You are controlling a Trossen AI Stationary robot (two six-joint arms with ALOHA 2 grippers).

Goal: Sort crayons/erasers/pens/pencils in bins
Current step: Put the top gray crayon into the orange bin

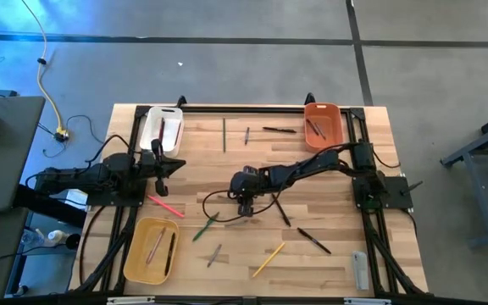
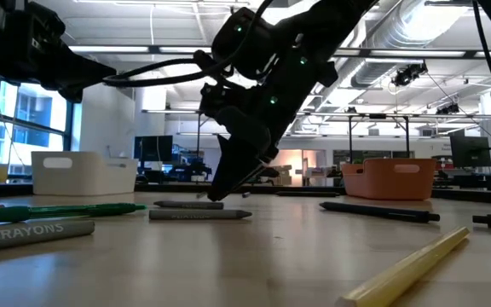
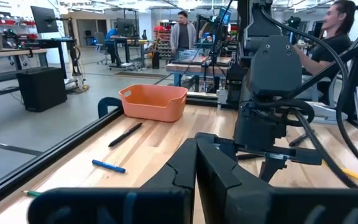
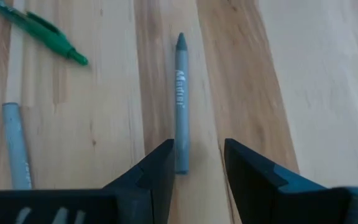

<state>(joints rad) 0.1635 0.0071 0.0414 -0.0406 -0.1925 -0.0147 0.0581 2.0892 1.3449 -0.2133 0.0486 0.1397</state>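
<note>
— Hovering mid-table, the right hand (image 4: pixel 197 165) stands spread astride a grey crayon (image 4: pixel 180 102) lying flat on the table (image 4: pixel 328 74); the left hand (image 1: pixel 161 161), pressed together, waits near the white bin (image 1: pixel 161 127).

— Handling?

— Probably light, stiff, waxy-slick and apt to roll; pinching mid-shaft looks safest.

In the right wrist view, the lower end of the grey crayon (image 4: pixel 180 102) is visible between the right gripper (image 4: pixel 197 163) fingers, a second grey crayon (image 4: pixel 16 144) is cut off behind the gripper body, and the green pen (image 4: pixel 39 30) is cut by the picture's edge. In the low view, the yellow pencil (image 2: pixel 407 269) and the crayon marked CRAYONS (image 2: pixel 31 234) run out of the picture. From above, what lies in the white bin and the orange bin is too small to be named.
</note>
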